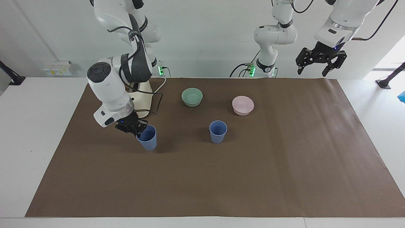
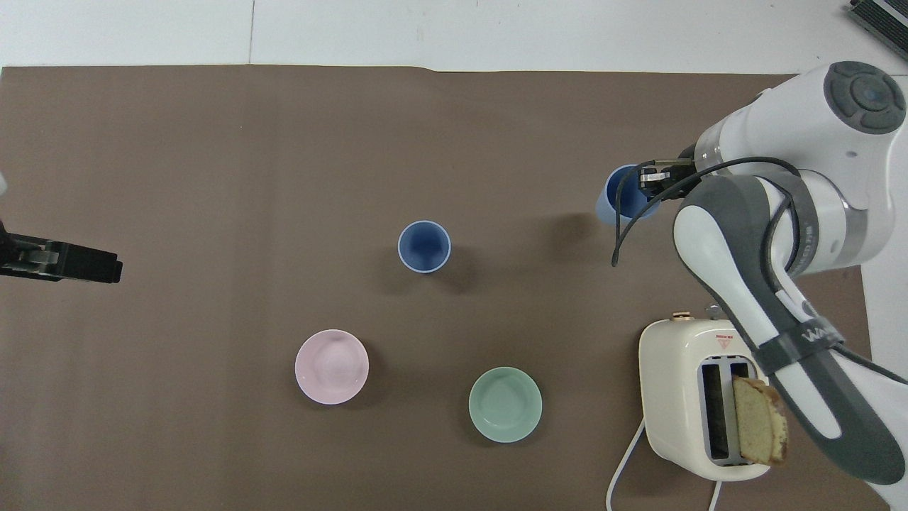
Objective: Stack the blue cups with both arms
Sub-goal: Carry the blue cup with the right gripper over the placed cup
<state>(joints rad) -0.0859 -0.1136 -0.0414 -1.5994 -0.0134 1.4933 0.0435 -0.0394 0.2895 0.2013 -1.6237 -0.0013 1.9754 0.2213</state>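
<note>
Now your right gripper pinches the rim of one blue cup, lifted just off the mat, while the second cup stands upright toward the left arm's end, and your left gripper waits open, high.

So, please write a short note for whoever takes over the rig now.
Right end effector: shut on the rim of one blue cup, seemingly just off the mat, near the toaster.
Left end effector: open, raised over the left arm's end of the table, waiting.
Second blue cup: upright mid-mat, farther from the robots than the pink bowl.
Done: first cup grasped. Left: stack it in the second cup.
</note>
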